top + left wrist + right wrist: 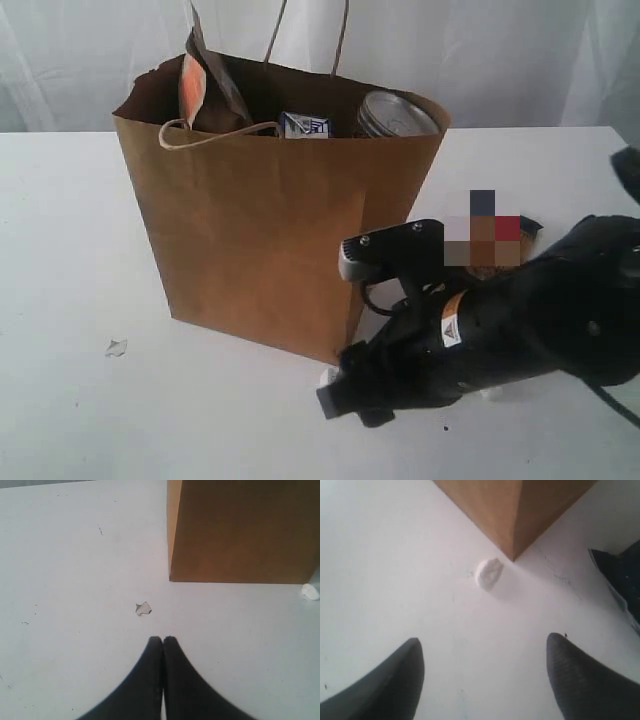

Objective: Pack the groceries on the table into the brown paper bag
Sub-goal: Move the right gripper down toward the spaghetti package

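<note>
Right tool spread, brown paper bag upright (plain kraft), top open.

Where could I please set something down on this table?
The table left of the bag is bare, save one small scrap. By the bag's front corner it is crowded: the open right gripper and a small white lump sit there.

Left tool pinched together; right tool spread wide.
</note>
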